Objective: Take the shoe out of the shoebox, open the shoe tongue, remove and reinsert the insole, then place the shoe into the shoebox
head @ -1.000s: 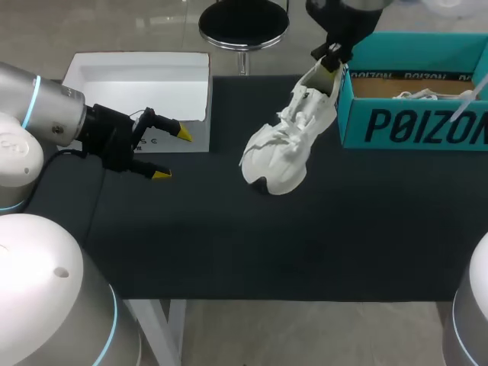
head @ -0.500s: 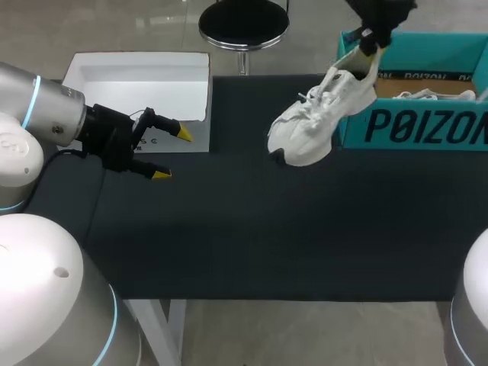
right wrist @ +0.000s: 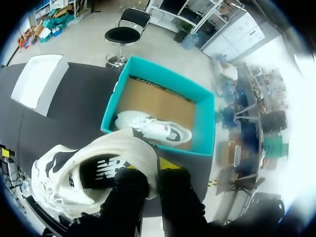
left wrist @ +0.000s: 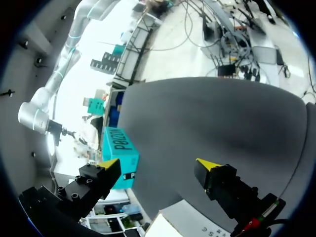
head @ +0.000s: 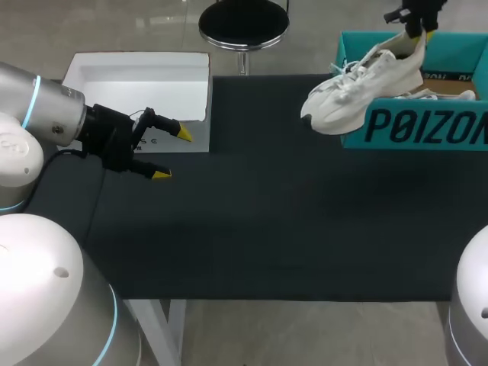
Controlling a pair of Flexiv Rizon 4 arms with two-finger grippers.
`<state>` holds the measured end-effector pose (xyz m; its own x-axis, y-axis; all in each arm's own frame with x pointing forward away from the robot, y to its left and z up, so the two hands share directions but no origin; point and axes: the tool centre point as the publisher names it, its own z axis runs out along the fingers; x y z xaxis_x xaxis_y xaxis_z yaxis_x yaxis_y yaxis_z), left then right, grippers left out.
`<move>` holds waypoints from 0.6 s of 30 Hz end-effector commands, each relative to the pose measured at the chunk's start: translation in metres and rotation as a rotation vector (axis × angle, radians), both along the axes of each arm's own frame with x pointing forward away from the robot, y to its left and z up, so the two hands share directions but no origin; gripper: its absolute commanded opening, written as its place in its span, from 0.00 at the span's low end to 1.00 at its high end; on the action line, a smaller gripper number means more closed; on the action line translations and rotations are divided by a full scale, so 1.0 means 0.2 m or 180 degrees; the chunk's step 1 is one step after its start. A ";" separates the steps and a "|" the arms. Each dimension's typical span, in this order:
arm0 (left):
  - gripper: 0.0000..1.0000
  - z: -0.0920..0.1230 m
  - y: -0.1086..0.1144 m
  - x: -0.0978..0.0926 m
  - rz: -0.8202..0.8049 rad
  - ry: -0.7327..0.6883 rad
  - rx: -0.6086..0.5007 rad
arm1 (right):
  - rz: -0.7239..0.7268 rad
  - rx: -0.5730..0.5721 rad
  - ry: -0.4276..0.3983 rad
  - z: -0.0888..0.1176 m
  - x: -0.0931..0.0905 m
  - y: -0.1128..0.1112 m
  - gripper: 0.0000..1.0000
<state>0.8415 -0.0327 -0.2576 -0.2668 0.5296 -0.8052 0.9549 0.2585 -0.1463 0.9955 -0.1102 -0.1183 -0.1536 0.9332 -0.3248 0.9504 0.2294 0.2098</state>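
The right tool (head: 415, 17) is pinching the heel collar of the white sneaker (head: 362, 80) in the upper right of the head view, one finger inside the shoe and one outside. The sneaker is hanging in the air, toe pointing down and to the left, over the left wall of the teal shoebox (head: 427, 128).

By my reading the step in hand is the last one, setting the sneaker into the box. To do it well, the toe is going to need lifting clear of the near wall before any descent, and the loose laces are looking likely to snag on the rim. A second sneaker (right wrist: 153, 127) is lying on the cardboard floor of the shoebox (right wrist: 206, 123), so the free strip beside it is the place to aim for. Release should come only once the sole is resting flat.

The sneaker (right wrist: 98, 168) is showing a pale knit upper, slack laces and a dark insole with white print – soft at the collar, so it is probably going to swing a little.

The left tool (head: 171, 154) is hanging wide and empty at the left of the frame, above the black worktop (head: 290, 229).
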 end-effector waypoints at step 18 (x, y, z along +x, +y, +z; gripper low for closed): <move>1.00 0.00 0.00 0.00 0.0005 -0.0003 0.0011 | -0.1128 0.0310 0.0135 0.00 0.37 -0.03 0.00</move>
